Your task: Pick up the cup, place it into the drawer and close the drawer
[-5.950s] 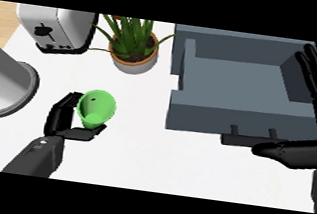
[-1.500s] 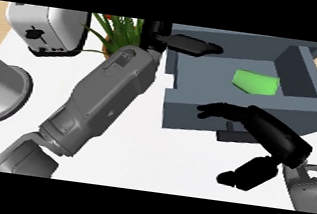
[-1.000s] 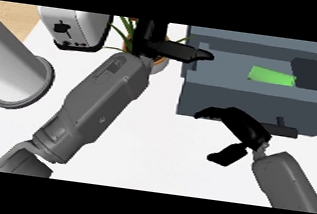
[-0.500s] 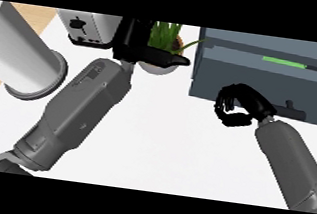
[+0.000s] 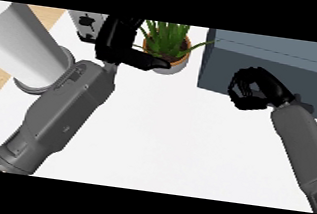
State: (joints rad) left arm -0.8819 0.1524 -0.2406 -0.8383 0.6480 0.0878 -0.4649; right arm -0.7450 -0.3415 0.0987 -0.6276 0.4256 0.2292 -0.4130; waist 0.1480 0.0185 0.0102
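Drawer (image 5: 294, 61) has slid shut over the probably light cup; right robot hand (image 5: 257, 89), curled empty, meets its rigid front; left robot hand (image 5: 122, 38) relaxed, fingers apart.

Right hand (image 5: 255, 89), fingers curled, holds nothing and sits against the front of the closed drawer (image 5: 286, 60). Left hand (image 5: 121, 41), fingers relaxed, is just beside the plant (image 5: 167, 40). Toaster (image 5: 89, 23) and white cylinder (image 5: 17, 40) stand at counter (image 5: 180, 132) left.

Open counter (image 5: 186, 148) spreads mid-view; drawer (image 5: 286, 63), potted plant (image 5: 166, 44), toaster (image 5: 87, 23) and white cylinder (image 5: 21, 43) hem its far side.
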